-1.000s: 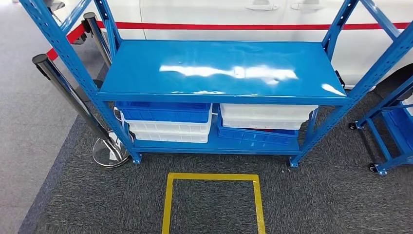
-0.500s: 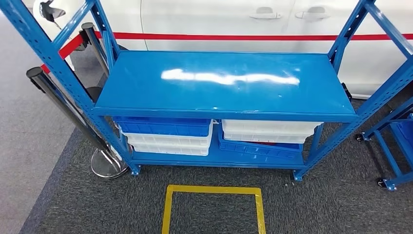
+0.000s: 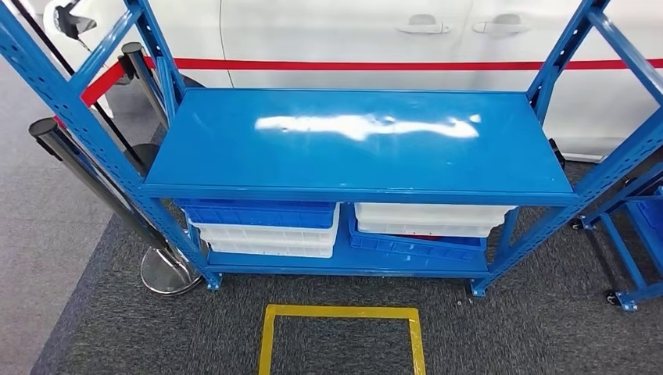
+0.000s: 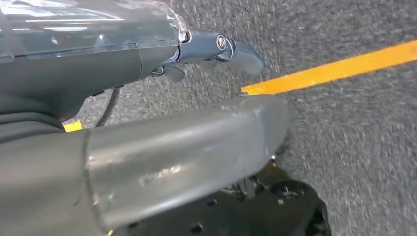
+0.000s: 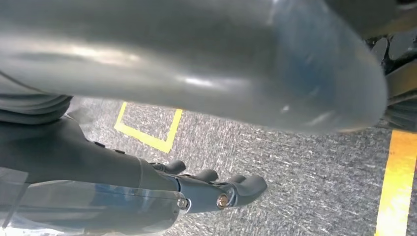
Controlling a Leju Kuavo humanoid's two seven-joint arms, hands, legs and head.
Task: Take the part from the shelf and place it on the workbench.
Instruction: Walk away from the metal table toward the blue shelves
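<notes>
A blue metal shelf (image 3: 360, 148) stands straight ahead, its middle board shining with glare. Under that board sit a blue bin (image 3: 262, 213) on a white bin (image 3: 270, 238) at the left, and a white bin (image 3: 430, 217) on a tilted blue bin (image 3: 414, 246) at the right. The board hides what the bins hold. My left hand (image 4: 147, 64) hangs over the grey carpet with its fingers (image 4: 231, 49) stretched out, holding nothing. My right hand (image 5: 147, 182) hangs likewise, its fingers (image 5: 241, 189) apart and bare.
A yellow tape square (image 3: 342, 312) marks the carpet in front of the shelf. A black stanchion (image 3: 86, 180) with a chrome base (image 3: 166, 271) stands at the shelf's left foot. A white car (image 3: 352, 39) with a red barrier belt in front of it is behind, and a blue wheeled frame (image 3: 633, 250) at the right.
The whole picture has slid downward and the shelf looks a little nearer, so the camera has moved. The shelf and bins keep their places.
</notes>
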